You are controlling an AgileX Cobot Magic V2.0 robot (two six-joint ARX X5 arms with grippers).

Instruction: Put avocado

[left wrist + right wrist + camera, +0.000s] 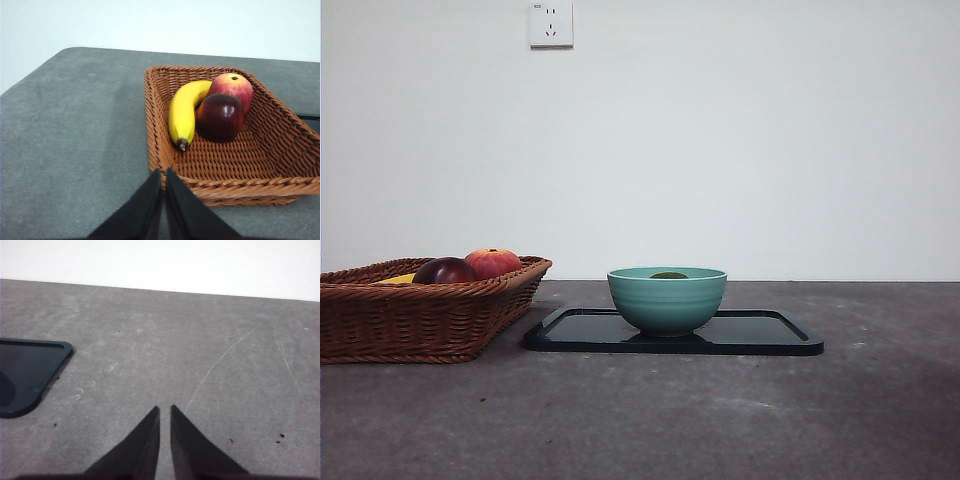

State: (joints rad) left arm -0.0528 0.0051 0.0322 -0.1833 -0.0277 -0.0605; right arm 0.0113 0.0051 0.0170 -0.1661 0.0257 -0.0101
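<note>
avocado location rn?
In the front view the avocado sits inside the teal bowl, only its dark green top showing over the rim. The bowl stands on the black tray, to the right of the wicker basket.

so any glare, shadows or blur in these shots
Front view: even light, the tray mirrors the bowl, and a shadow darkens the table at lower right. Left wrist view: sharp, with a soft shadow band beside the basket. Right wrist view: evenly lit, no glare.

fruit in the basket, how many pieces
3, all in the basket: a banana, a red-orange apple behind a dark maroon apple. More may be hidden.
</note>
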